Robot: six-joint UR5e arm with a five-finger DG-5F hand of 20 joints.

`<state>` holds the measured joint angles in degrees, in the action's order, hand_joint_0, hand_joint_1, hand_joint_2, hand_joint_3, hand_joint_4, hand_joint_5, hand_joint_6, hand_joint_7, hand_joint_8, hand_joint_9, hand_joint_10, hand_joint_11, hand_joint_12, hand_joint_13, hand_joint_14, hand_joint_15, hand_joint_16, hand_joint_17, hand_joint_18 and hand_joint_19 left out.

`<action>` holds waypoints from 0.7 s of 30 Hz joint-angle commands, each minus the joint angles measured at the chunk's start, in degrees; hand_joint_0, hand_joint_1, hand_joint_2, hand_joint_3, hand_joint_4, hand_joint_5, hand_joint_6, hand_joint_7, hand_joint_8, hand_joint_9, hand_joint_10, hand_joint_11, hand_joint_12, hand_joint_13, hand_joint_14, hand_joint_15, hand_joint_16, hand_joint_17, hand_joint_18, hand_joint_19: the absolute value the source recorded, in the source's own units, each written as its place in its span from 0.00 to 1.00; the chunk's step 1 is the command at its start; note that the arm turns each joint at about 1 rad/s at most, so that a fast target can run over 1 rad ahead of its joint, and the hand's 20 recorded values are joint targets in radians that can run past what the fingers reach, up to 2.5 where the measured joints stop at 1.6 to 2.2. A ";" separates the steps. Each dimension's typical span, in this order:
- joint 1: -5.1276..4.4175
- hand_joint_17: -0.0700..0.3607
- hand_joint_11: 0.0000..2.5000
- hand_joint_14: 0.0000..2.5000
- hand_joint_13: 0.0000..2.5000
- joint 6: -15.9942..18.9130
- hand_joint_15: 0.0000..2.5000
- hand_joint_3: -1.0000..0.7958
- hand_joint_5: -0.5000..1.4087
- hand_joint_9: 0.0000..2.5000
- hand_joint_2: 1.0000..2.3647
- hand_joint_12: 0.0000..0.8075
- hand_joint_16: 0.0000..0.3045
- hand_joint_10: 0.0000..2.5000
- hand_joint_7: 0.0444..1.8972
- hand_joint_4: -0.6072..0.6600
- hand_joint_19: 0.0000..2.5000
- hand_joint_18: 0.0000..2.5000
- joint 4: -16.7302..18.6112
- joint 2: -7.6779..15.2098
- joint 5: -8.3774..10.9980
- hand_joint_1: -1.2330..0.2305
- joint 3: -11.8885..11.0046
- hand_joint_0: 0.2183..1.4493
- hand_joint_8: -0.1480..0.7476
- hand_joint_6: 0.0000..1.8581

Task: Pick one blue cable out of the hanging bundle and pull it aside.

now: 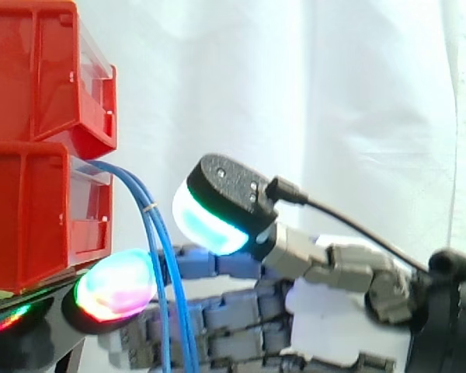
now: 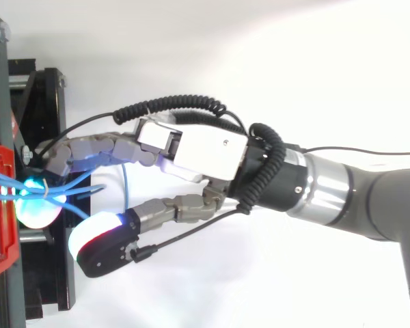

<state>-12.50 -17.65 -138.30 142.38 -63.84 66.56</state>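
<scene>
Blue cables (image 1: pixel 149 208) hanging from red bins (image 1: pixel 31 210), hand (image 2: pixel 198 147) open, straight fingers (image 2: pixel 89 147) among the cables, thumb (image 2: pixel 171 208) apart

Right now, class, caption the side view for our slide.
Hand extended among blue cables hanging from stacked red bins, thumb held apart.

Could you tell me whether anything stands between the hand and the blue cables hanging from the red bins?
Nothing visible does. The hand has its fingers reaching in among the blue cables just below the red bins. In the side view the cables cross in front of them, while the thumb pad stands apart.
</scene>
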 commanded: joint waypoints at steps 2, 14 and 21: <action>0.20 0.36 0.04 0.00 0.16 5.61 0.06 0.28 0.20 0.26 0.00 0.28 0.12 0.00 0.45 0.69 0.13 0.12 3.30 2.81 -1.29 0.47 -1.25 0.25 0.41 0.27; 1.51 0.36 0.05 0.00 0.17 14.57 0.06 0.28 0.21 0.26 0.00 0.28 0.12 0.00 0.46 0.69 0.13 0.12 -4.87 2.64 -6.48 0.47 -3.10 0.26 0.41 0.27; 2.66 0.35 0.05 0.00 0.17 14.57 0.07 0.29 0.21 0.26 0.00 0.28 0.12 0.00 0.45 0.69 0.14 0.12 -4.61 2.64 -7.62 0.47 -3.10 0.25 0.41 0.27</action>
<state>-10.52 -3.12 -142.99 145.02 -70.94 63.48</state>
